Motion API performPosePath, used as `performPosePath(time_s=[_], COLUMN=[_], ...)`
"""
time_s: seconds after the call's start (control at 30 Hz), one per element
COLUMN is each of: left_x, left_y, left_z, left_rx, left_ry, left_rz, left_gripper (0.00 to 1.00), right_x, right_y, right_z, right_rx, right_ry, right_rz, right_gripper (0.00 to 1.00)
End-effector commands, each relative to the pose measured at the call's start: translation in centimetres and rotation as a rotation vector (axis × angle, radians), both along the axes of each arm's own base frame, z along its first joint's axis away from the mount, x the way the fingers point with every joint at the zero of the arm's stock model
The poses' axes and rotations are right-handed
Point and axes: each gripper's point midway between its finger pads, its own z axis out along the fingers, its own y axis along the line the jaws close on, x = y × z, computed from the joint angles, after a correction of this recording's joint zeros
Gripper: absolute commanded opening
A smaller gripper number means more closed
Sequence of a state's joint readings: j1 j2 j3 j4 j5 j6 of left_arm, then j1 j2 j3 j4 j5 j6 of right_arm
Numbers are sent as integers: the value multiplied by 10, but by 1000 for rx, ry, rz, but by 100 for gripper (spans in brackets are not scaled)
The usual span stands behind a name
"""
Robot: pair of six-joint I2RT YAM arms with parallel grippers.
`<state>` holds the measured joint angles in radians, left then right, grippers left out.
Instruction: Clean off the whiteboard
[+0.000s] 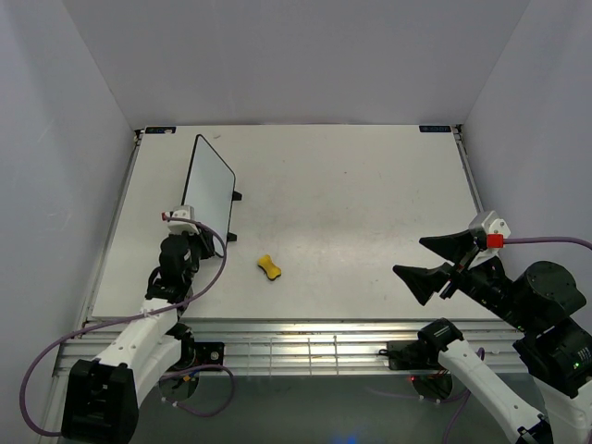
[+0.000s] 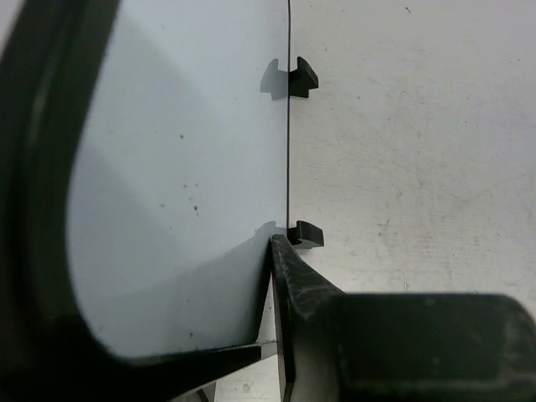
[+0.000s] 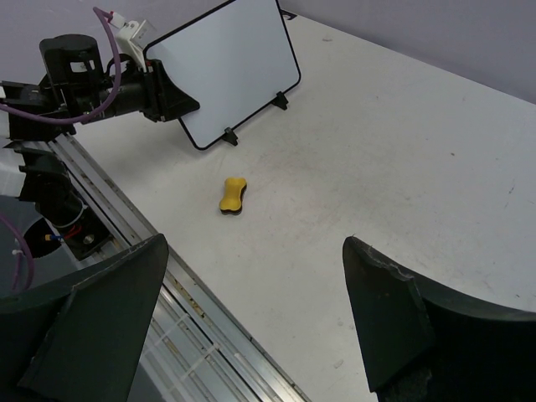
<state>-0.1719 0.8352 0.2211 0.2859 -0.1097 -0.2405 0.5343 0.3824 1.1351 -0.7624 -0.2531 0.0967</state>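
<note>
The whiteboard point(image 1: 209, 183) is tilted back, its black-footed edge low, at the far left of the table, its face plain white with a few tiny specks. It also shows in the left wrist view point(image 2: 184, 167) and in the right wrist view point(image 3: 226, 67). My left gripper point(image 1: 203, 234) is opening around the board's near edge, one finger on each side point(image 2: 266, 293). The yellow peanut-shaped eraser point(image 1: 269, 267) lies flat on the table to the right of the board point(image 3: 232, 195). My right gripper point(image 1: 409, 257) is wide open and empty above the table's near right part point(image 3: 253, 247).
The white table point(image 1: 370, 203) is walled by plain panels at the back and both sides. A ribbed metal rail point(image 1: 305, 347) runs along the near edge. The left arm's cable point(image 3: 109, 38) loops beside the board.
</note>
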Motion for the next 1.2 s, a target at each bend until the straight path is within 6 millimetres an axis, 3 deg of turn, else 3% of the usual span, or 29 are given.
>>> performPosePath(time_s=[0.0,0.13,0.17,0.2,0.77,1.17], left_x=[-10,-7,-7,-6,-12,-20], left_y=[14,9,7,6,13,18], left_z=[-18,-17,-18,-15,-3,12], left_rx=[74,80,78,77,30,-141], left_ry=[61,70,76,73,37,37], left_rz=[52,29,22,15,89,206], left_gripper=[38,44,77,98,98,98], right_x=[-2,-3,-3,-3,-7,5], right_y=[-2,-2,-2,-2,-1,4], right_z=[17,17,17,16,22,16], right_rx=[26,28,28,25,32,10], right_ry=[-64,-68,-67,-65,-76,-56], right_rz=[0,1,3,3,21,11], right_gripper=[90,90,90,90,90,90])
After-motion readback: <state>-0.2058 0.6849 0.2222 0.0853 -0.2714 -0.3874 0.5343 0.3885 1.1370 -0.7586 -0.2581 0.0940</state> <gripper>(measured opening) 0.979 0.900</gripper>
